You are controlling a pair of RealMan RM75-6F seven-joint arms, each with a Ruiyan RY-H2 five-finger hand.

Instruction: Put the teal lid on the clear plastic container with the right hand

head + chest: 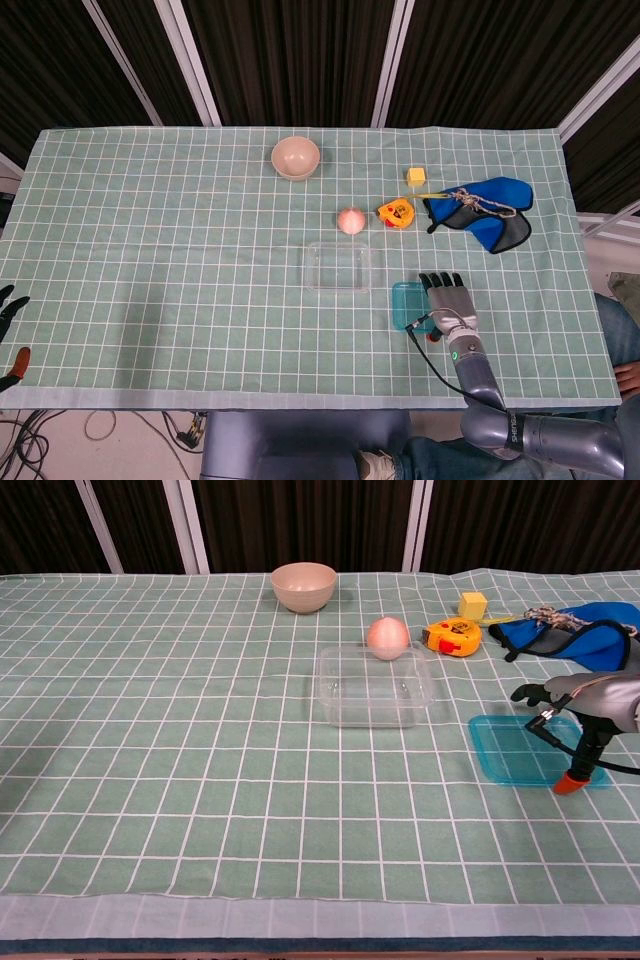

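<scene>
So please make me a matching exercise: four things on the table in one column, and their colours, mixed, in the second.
Things:
1. lid
2. bowl
3. cube
4. container

Colours:
A. yellow
B. clear
C. teal
D. beige

Pairs: 1-C, 2-D, 3-A, 4-B
</scene>
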